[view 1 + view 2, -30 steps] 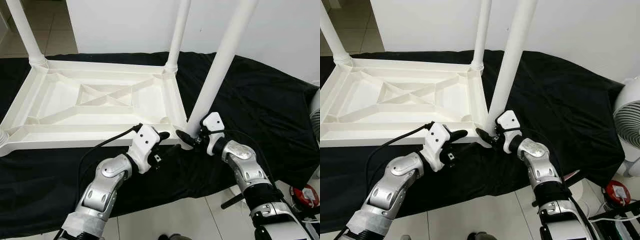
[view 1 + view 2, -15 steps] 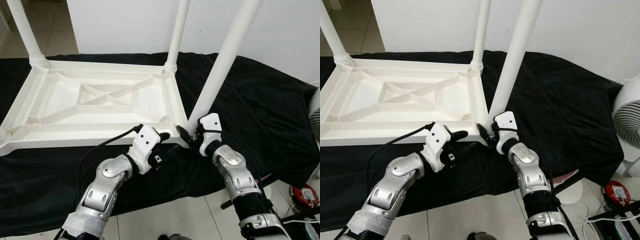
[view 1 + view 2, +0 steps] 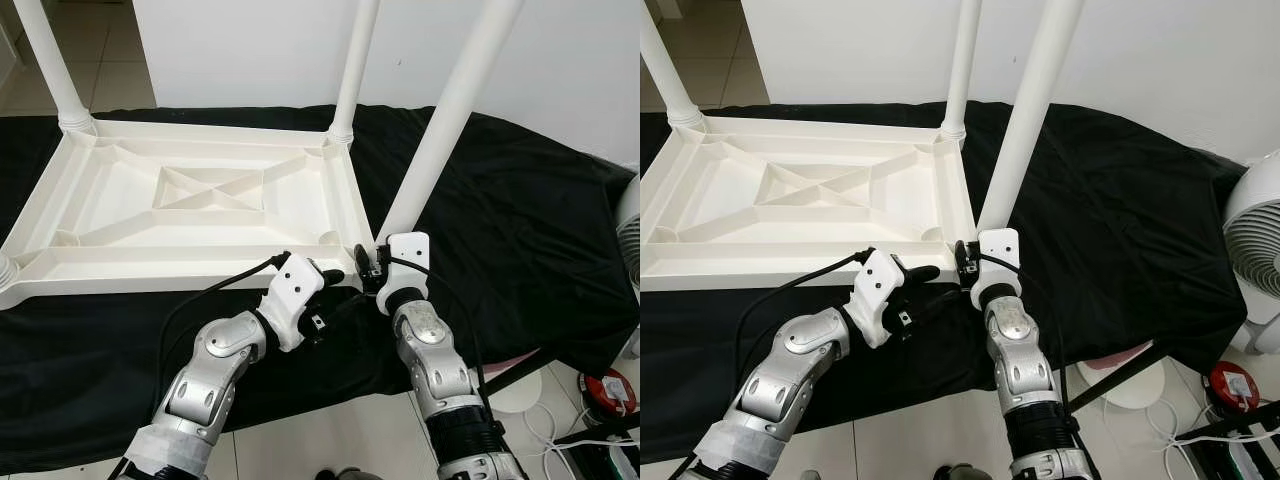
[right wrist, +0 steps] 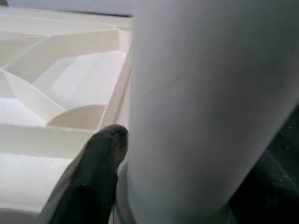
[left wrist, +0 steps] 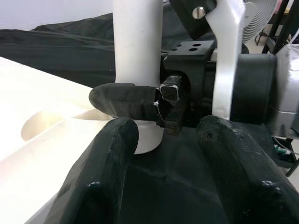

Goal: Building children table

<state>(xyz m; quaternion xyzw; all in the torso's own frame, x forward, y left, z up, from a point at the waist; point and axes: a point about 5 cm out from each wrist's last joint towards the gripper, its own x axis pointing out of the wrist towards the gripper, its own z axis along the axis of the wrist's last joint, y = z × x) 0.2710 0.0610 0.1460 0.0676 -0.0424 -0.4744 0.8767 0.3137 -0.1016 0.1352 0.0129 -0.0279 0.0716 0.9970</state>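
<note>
A white table top (image 3: 150, 266) lies upside down on a black cloth (image 3: 520, 220). Two white legs stand in its far corners, one on the left (image 3: 52, 62) and one on the right (image 3: 356, 60). My right gripper (image 3: 369, 271) is shut on the foot of a loose white leg (image 3: 442, 118), which leans to the right at the near right corner. In the right wrist view one finger (image 4: 89, 177) presses against that leg (image 4: 205, 107). My left gripper (image 3: 333, 297) is open just left of it, its fingers (image 5: 105, 172) beside the leg's foot (image 5: 138, 46).
A white fan (image 3: 1256, 250) stands at the right edge. A red object (image 3: 608, 392) and cables lie on the tiled floor at the lower right. A white wall rises behind the cloth. Another leg's base (image 3: 4, 276) sits at the table top's near left corner.
My right arm has swung left, turning about the leg's foot at the near right corner of the table top. The left gripper has barely moved.
</note>
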